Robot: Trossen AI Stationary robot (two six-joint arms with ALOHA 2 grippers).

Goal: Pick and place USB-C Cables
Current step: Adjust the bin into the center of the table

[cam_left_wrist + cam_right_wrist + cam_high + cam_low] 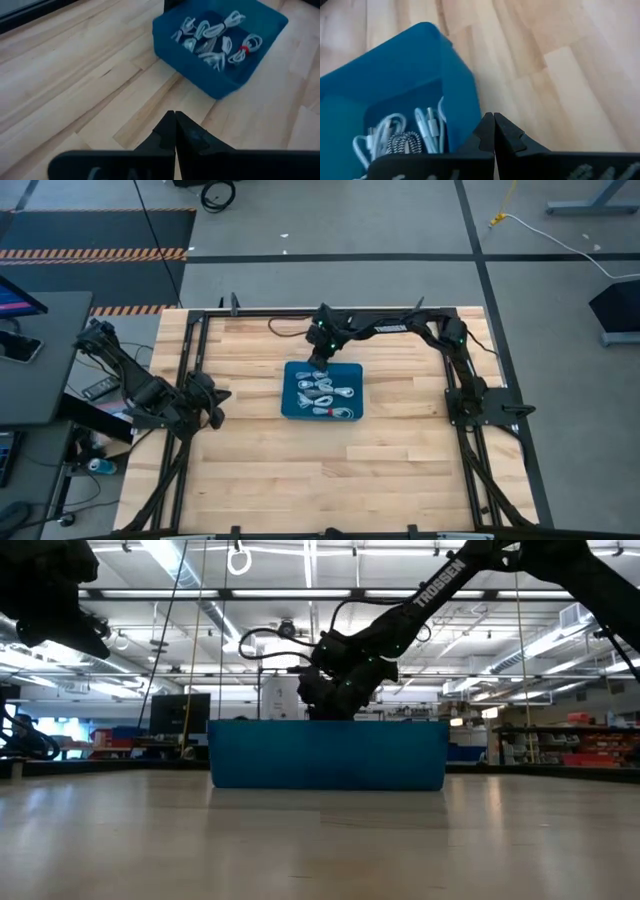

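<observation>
**Cables in the blue bin, both sets of fingers pressed together**

A blue bin (292,406) sits near the middle of the wooden bench (300,480). All the USB-C Cables (326,393) visible lie inside it as small silvery-white coils; from the left wrist view one of them (244,49) carries a red band. From the right wrist view, a few white coils and a black-and-white braided one (402,142) rest against the bin's inner wall.

The right gripper (319,360) hangs at the bin's far rim, reaching in from the right side of the bench. Its fingers (505,135) are pressed together with nothing between them, their tips just beside the bin's outer wall above bare wood.

The left gripper (214,402) waits to the left of the bin, well apart from it and pointing toward it. Its fingers (187,132) are likewise pressed together and hold nothing.
</observation>
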